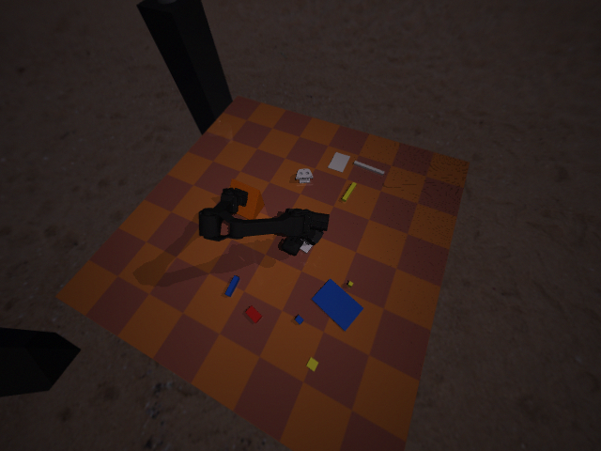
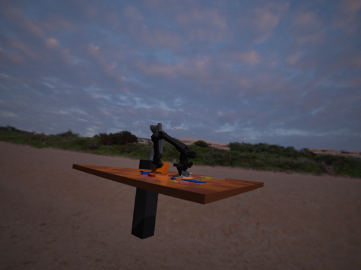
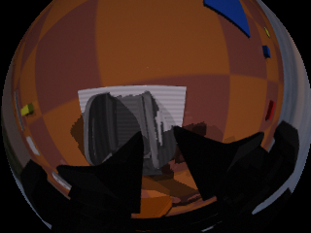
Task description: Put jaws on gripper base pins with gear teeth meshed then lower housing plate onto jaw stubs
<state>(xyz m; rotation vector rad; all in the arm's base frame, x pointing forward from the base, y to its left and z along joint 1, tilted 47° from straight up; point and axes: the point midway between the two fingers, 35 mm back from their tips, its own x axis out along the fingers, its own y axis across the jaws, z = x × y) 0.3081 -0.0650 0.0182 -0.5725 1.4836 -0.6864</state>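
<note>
The pale grey gripper base (image 1: 305, 247) (image 3: 170, 95) lies on the table under my hand, with its flat ridged surface showing in the wrist view. One dark grey jaw (image 3: 96, 127) stands at its left side. My gripper (image 1: 304, 242) (image 3: 157, 132) is shut on the other grey jaw (image 3: 148, 114), which stands over the right part of the base. The fingers hide the lower ends of the jaws, so I cannot tell whether the pins are seated or the teeth mesh. The white housing plate (image 1: 304, 176), with two holes, sits apart on a small support further back.
An orange wedge (image 1: 252, 202) (image 2: 164, 169) stands beside the arm's base. A blue panel (image 1: 337, 304) (image 3: 233, 14), a red block (image 1: 253, 314) (image 3: 270, 111) and small blue and yellow pieces lie around. A white tile (image 1: 339, 162), a white bar (image 1: 368, 167) and a yellow bar (image 1: 348, 192) lie further back.
</note>
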